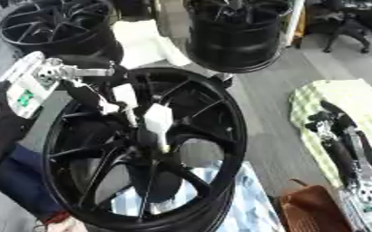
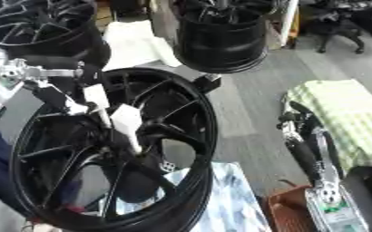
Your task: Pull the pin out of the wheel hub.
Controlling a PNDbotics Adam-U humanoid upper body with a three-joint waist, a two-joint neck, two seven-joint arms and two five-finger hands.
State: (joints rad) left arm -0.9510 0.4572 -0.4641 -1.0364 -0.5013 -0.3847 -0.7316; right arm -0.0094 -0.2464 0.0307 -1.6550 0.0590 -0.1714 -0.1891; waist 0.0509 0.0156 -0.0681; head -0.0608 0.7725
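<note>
fingers: the left hand (image 1: 134, 106) has black and silver fingers (image 1: 158, 118) that reach toward the middle of the wheel hub (image 1: 141, 149). they look partly bent, but i cannot tell if they hold anything.
left arm: it comes in from the upper left. it is black with silver joints and has a white part with a green spot near the left edge.
right hand: the right hand (image 1: 325, 118) hangs at the right side, in front of the pale green checked cloth, well apart from the big wheel. its dark fingers point up and look loose and straight, holding nothing.
wheel hub: a big black wheel with thin spokes stands tilted in the lower left and middle. the fingertips of the left hand are up and left of its centre, by a white piece.
pin: i cannot make out the pin. the spot at the centre of the wheel is dark and partly hidden by a white piece.
under the wheel: a blue and white checked cloth (image 1: 249, 206) lies below the wheel's lower right rim.
other wheels: one black wheel (image 1: 50, 25) sits at the top left and another black wheel (image 1: 235, 34) at the top middle, both behind the big one.
floor: grey floor (image 1: 276, 136) shows between the big wheel and the right hand.
right side: a pale green checked cloth (image 1: 352, 102) lies behind the right hand, and a brown basket (image 1: 312, 210) sits near the bottom right.
</note>
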